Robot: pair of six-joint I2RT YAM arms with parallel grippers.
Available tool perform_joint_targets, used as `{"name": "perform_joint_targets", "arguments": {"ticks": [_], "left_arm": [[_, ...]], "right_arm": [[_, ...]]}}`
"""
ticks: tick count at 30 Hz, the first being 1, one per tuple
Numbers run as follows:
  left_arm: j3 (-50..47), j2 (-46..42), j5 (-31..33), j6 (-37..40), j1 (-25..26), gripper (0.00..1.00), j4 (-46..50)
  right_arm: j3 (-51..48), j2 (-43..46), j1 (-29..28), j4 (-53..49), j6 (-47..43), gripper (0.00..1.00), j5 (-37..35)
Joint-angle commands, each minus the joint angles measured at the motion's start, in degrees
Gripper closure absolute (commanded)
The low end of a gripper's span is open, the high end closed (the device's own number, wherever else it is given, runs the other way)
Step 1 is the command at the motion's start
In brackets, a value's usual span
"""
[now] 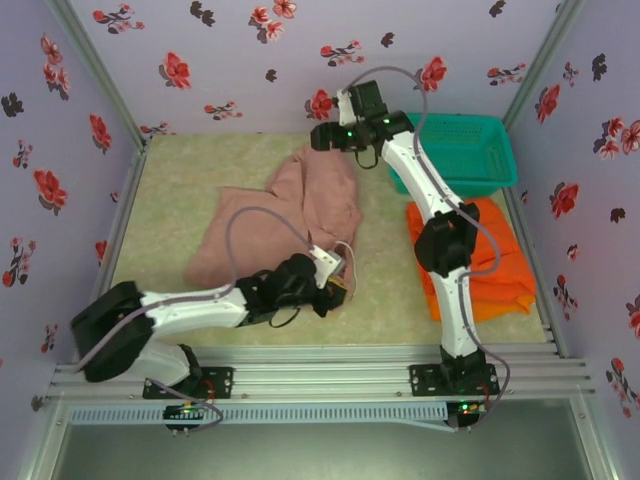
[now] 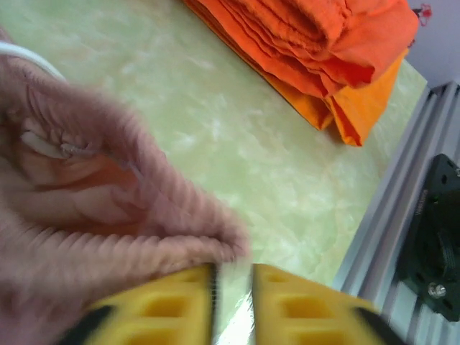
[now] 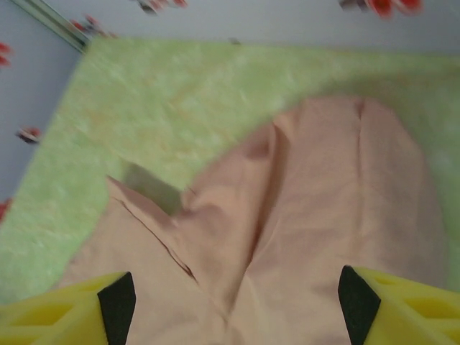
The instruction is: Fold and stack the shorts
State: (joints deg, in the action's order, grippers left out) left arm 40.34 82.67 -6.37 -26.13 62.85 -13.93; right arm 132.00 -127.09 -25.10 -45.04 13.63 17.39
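Observation:
The dusty pink shorts [image 1: 290,215] lie crumpled and partly folded in the middle of the green mat. My left gripper [image 1: 337,286] sits low at their near right corner. In the left wrist view its yellow jaws [image 2: 233,277] stand a little apart with bare mat showing between them, and the ribbed pink waistband [image 2: 93,215] bunches just left of the gap. My right gripper [image 1: 322,136] hovers over the far end of the pink shorts [image 3: 323,201], its jaws [image 3: 237,302] wide open with nothing between them. Folded orange shorts [image 1: 500,262] are stacked at the right [image 2: 323,43].
A teal mesh basket [image 1: 470,150] stands at the back right, behind the orange stack. Flowered walls close in the mat on three sides. An aluminium rail [image 1: 320,360] carrying both arm bases runs along the near edge [image 2: 402,208].

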Motion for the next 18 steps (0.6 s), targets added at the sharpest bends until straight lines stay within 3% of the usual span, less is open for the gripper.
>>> {"name": "perform_joint_targets", "arguments": {"ticks": [1,4,8,13,16,18], "left_arm": [[4.05,1.10,-3.14,-1.74,0.00,0.46,-7.25],[2.73,-3.66,-2.16,-2.18,-2.58,0.22,-6.56],[0.73,-15.65,-1.98,-4.08,-11.20,0.02,-0.08],[3.51,-26.54,-1.75,-3.30,-25.27,0.01,15.86],[5.79,-25.88,-2.62,-2.93,-34.50,0.01,22.32],[6.75,-22.37,-6.45,-4.36,-40.51,0.01,22.66]], "right_arm": [[-10.24,9.65,-0.21,0.25,-2.82,0.21,-7.57],[-20.73,15.43,-0.36,2.98,-1.32,0.17,-8.00],[-33.69,21.65,-2.05,7.68,1.73,0.13,-7.83],[-45.49,26.57,-6.01,11.90,6.57,0.12,-13.15],[-51.52,28.01,-10.42,14.32,8.45,0.13,-17.36],[-53.29,27.59,-13.24,14.70,9.14,0.12,-18.75]]}}
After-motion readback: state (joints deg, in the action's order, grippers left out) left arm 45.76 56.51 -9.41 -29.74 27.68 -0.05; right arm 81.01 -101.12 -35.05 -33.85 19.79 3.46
